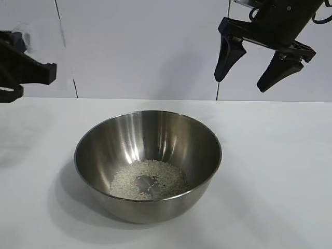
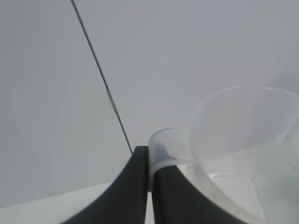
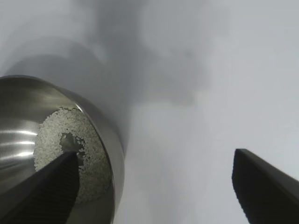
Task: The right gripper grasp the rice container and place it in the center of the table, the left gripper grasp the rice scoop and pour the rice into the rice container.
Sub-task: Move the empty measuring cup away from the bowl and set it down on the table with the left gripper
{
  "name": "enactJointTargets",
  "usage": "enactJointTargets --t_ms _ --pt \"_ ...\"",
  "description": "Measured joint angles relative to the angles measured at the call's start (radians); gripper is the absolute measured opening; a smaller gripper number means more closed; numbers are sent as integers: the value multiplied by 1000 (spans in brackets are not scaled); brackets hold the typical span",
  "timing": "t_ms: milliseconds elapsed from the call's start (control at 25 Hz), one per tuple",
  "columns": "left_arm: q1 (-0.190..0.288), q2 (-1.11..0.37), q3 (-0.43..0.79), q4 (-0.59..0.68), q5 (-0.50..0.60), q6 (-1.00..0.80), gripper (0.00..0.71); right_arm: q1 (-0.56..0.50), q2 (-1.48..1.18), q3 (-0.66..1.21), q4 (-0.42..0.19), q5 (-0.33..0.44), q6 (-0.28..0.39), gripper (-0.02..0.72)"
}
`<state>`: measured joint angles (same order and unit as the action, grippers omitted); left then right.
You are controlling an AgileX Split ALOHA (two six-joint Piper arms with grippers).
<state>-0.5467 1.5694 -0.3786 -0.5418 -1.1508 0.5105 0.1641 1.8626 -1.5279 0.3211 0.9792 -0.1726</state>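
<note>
The shiny steel rice container (image 1: 148, 163) stands upright on the white table (image 1: 270, 171), with white rice (image 1: 148, 179) ringing its bottom.

Exterior camera faces the bowl (image 1: 148, 165) from farther back (right wrist sees it closely).

Bright, even light washes the white table (image 1: 270, 155), the steel bowl (image 1: 148, 150) throws a soft shadow to its left and shows streaky glare inside, and the plastic scoop (image 2: 233, 140) looks blurred and hazy close to the lens.
</note>
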Motion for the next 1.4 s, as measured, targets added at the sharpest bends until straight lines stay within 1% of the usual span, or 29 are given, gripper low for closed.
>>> enactJointTargets --t_ms 120,280,360,520,720,800,920,1240,1400 --pt "32 0 46 15 0 -13 8 0 0 0 0 -3 0 610" --pt "62 14 91 64 0 -52 8 0 0 0 0 -7 0 610" --pt "81 51 91 83 0 -74 8 0 0 0 0 -7 0 610" --pt "128 143 91 163 0 -103 8 0 0 0 0 -9 0 610" --pt "194 203 82 208 0 -172 8 0 0 0 0 -9 0 610" --pt "211 225 75 247 0 -194 8 0 0 0 0 -10 0 610" --pt "222 267 58 295 0 -209 8 0 0 0 0 -10 0 610" --pt "223 366 13 322 0 -237 8 0 0 0 0 -10 -1 610" --pt "223 407 -12 360 0 -265 8 0 0 0 0 -10 -1 610"
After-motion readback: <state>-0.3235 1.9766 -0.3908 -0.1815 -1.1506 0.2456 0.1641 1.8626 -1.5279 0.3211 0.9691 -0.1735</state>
